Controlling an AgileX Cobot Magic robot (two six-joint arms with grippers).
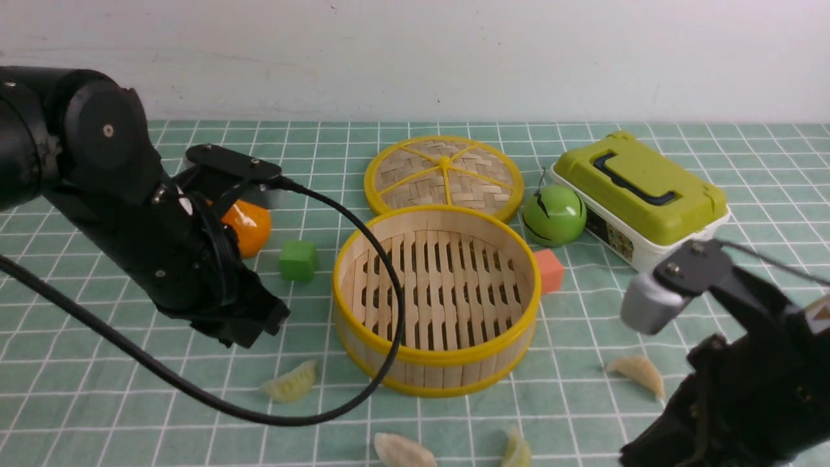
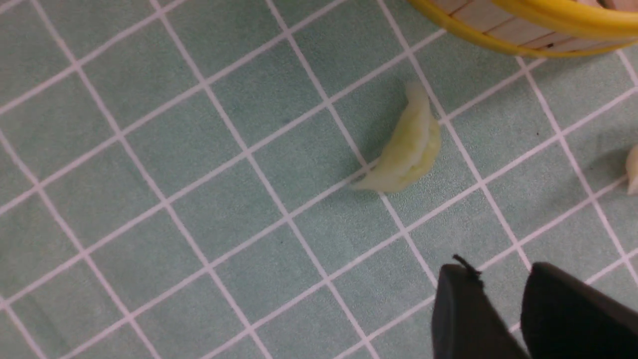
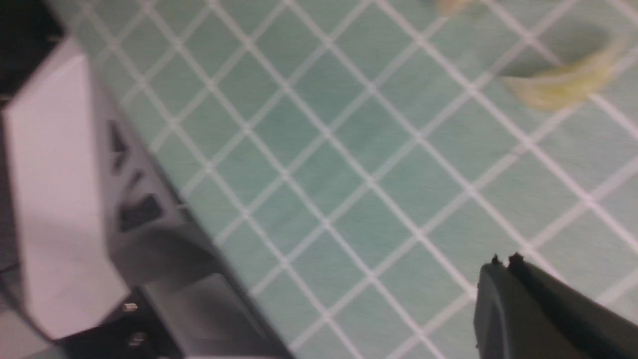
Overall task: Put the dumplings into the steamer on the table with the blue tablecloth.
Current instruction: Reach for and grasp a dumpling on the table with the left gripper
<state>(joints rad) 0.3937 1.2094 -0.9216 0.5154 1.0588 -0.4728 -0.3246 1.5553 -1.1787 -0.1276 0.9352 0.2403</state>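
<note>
Trouble first: left pincer (image 2: 498, 267), jaws slightly parted and empty, hangs short of the green dumpling (image 2: 406, 144), which lies ahead of it and off-line, so a straight descent may nudge rather than straddle it. Steamer (image 1: 441, 373), beyond that dumpling, holds nothing (all four dumplings lie on the table (image 1: 97, 421)). Right pincer (image 3: 504, 262), closed and empty, has another dumpling (image 3: 568, 80) well ahead.

Light: bright, even, diffuse.
Shadows: soft, faint, beside the dumpling (image 2: 406, 149) ahead of the left gripper (image 2: 501, 273).
Glare: highlight on the orange ball (image 1: 249, 227).
Blur: right wrist view smeared; others sharp.
</note>
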